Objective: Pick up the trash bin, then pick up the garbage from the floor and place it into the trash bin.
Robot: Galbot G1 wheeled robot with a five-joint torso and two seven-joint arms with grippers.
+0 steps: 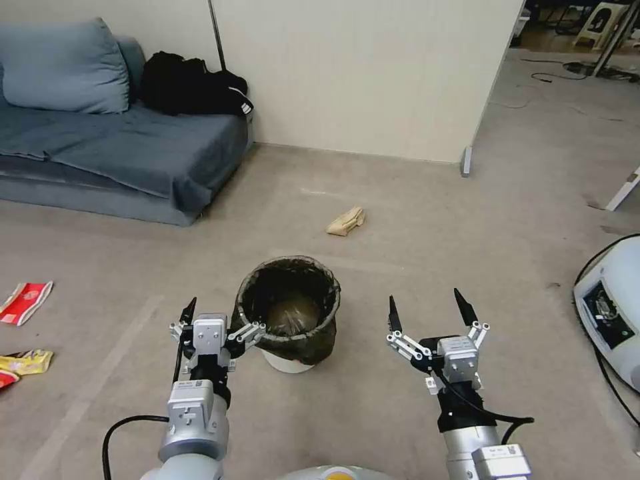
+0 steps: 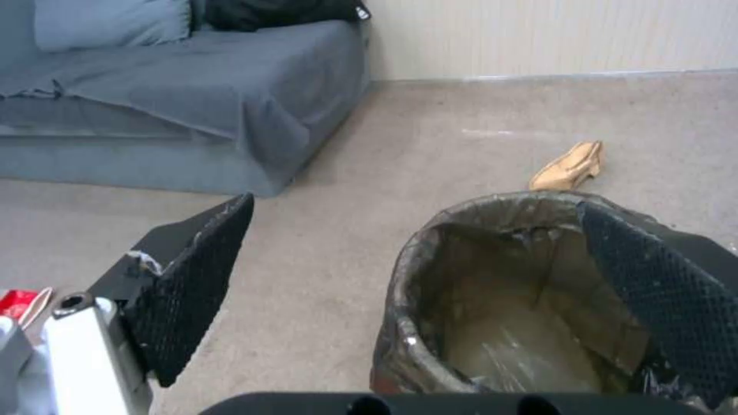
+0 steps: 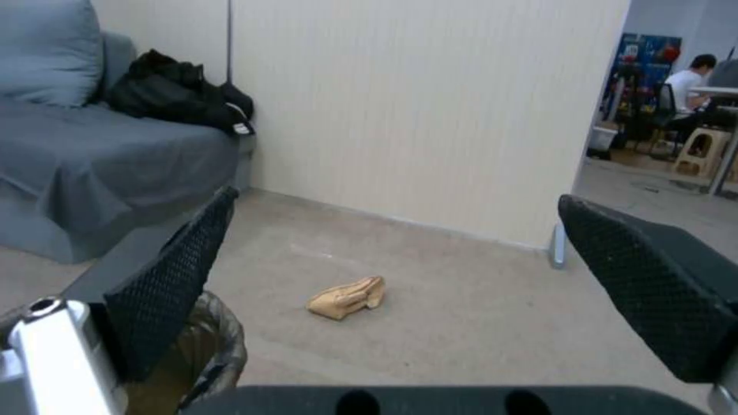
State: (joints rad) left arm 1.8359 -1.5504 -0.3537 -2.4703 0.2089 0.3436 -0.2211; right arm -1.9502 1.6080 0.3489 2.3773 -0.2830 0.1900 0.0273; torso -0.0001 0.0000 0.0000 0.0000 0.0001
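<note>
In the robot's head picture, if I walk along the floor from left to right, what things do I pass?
Red snack wrapper → left gripper, open high beside the bin → trash bin → tan paper bag, farther back → right gripper, open above the floor → white machine at the edge.

Place: mock living room in lab | blue sofa [image 1: 120,147] | partition wall [image 1: 360,73] | carpet [image 1: 413,220]

Left gripper [image 1: 215,319] high beside the trash bin [image 1: 288,313], fingers spread wide, neither inside the rim (nothing clamped). Right gripper [image 1: 430,310] hovers on the bin's other side, well apart from it, fingers splayed wide, holding nothing.
</note>
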